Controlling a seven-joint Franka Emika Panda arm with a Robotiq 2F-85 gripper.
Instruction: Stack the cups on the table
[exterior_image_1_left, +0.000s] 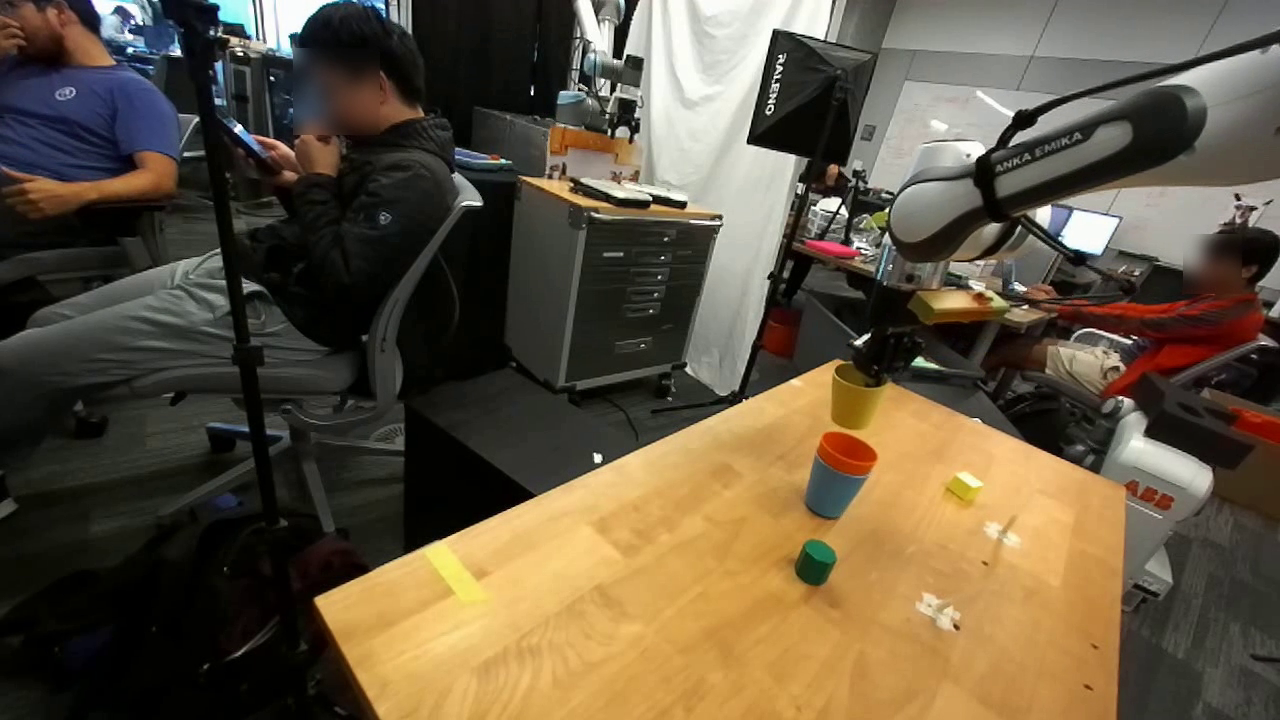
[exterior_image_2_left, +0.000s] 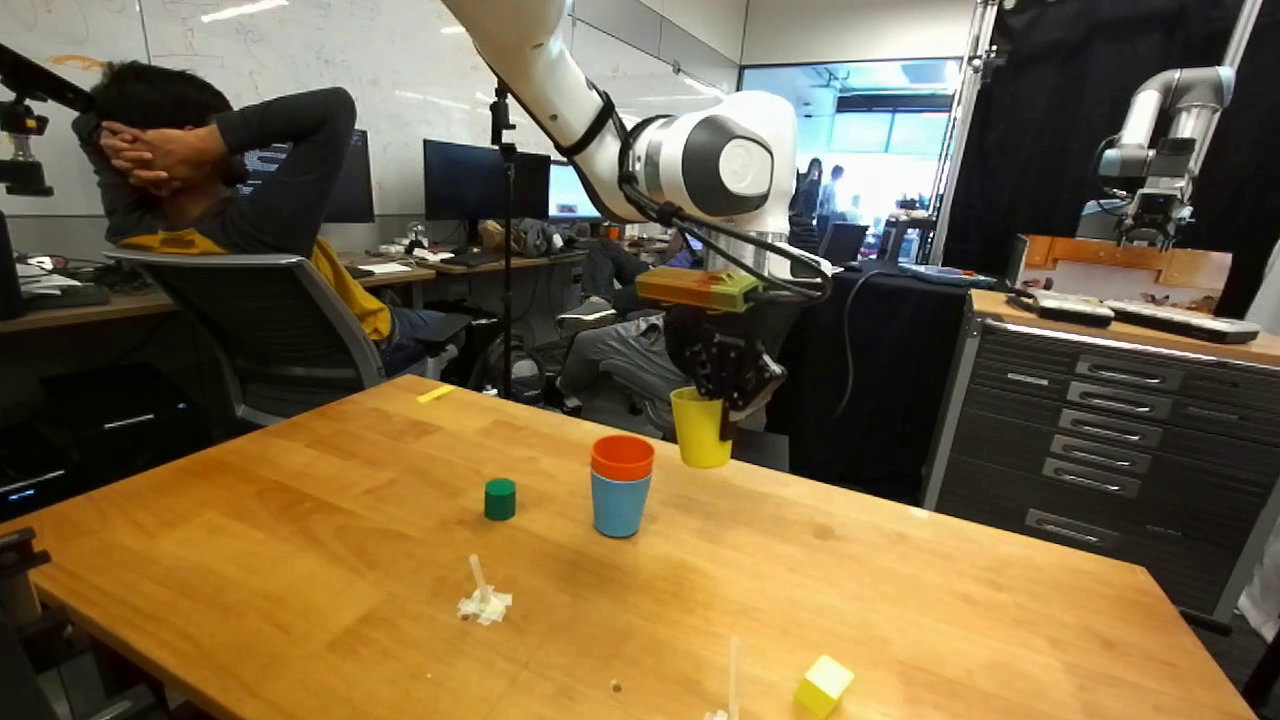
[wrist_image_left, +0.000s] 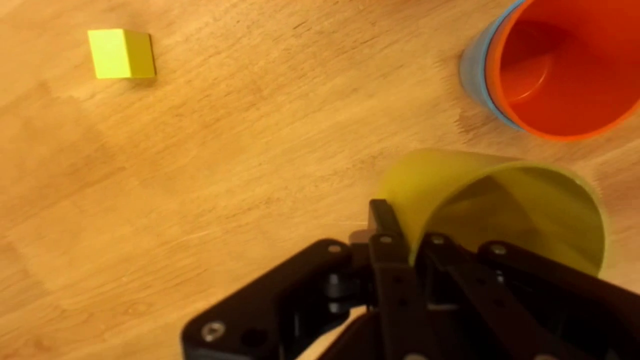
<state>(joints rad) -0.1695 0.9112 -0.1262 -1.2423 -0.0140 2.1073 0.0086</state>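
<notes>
The hand (wrist_image_left: 410, 236) is squeezed tight on the side of the yellow cup (wrist_image_left: 505, 212), with one finger inside the cup and one outside. It holds the cup up in the air over the counter (exterior_image_2_left: 850, 580), with the mouth up. The orange-red cup (exterior_image_2_left: 622, 458) sits inside the blue cup (exterior_image_2_left: 619, 507), with its top part sticking out, and the blue cup stands upright on the counter. In an exterior view, a small green cylinder (exterior_image_2_left: 500, 500) stands to the left of the blue cup. The yellow cup is just to the right, not touching the other two. A yellow cube (exterior_image_2_left: 825, 685) lies near and to the right.
</notes>
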